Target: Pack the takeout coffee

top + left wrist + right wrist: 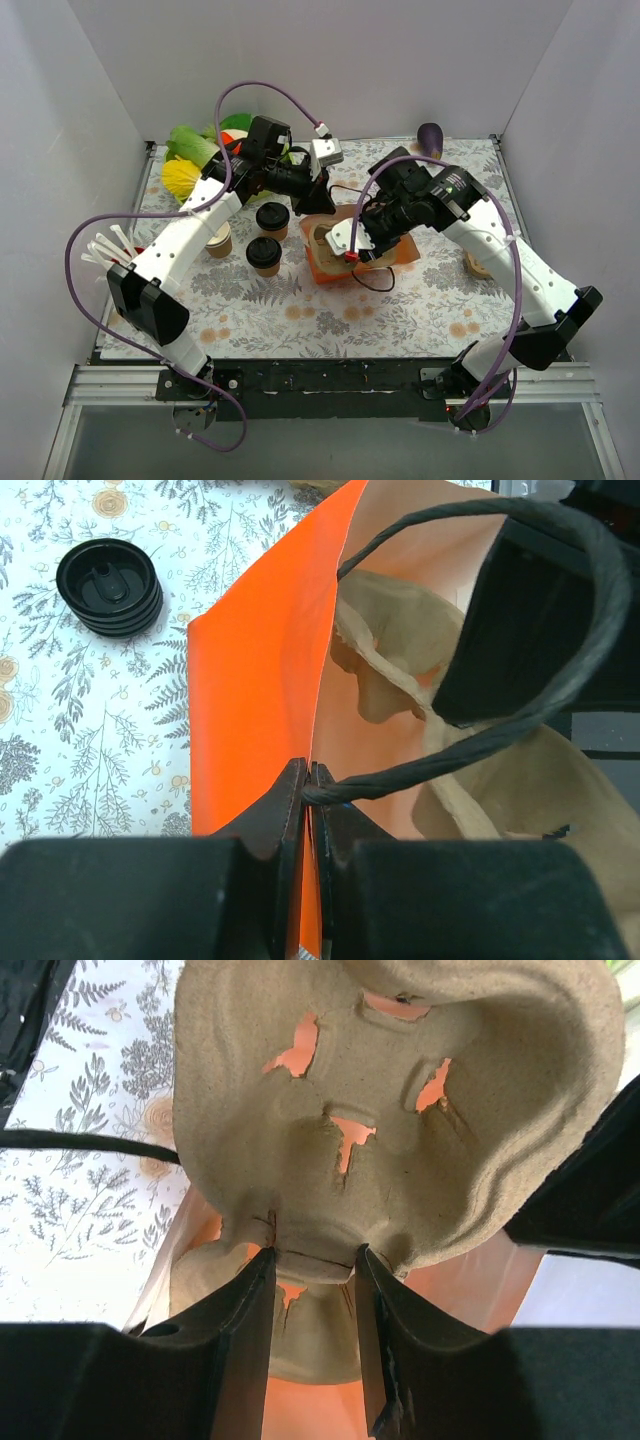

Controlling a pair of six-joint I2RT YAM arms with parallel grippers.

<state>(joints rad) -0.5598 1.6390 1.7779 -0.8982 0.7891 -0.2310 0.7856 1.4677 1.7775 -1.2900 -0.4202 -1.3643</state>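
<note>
While the orange paper bag [405, 250] stands on the bench [300, 320] with its mouth held apart, everything for the coming move turns on how the pulp cup carrier [400, 1110] sits against that mouth. The bag stands upright between the two arms, and the opening faces up.

Seen from the right tool [310, 1280], the carrier is directly ahead and a little above, with its moulded underside turned to the camera. The two fingers clamp the middle of the carrier between them, so the tool is partly apart but gripping. Orange shows through the holes of the carrier and all around it, so I judge that it is already going into the bag.

The left tool [310, 795] is pressed together on the edge of the bag wall, where the black cord handle [560, 660] begins. From this tool the carrier is ahead and to the right, inside the bag.

The takeout coffee waits outside. Two lidded cups [268, 235] stand just to the left of the bag and near the left tool, and a third cup [219, 240] stands further left, partly hidden by the forearm. The left arm is clearly nearer to them. It reaches far forward, bending toward the centre; the right arm bends inward to meet it.
</note>
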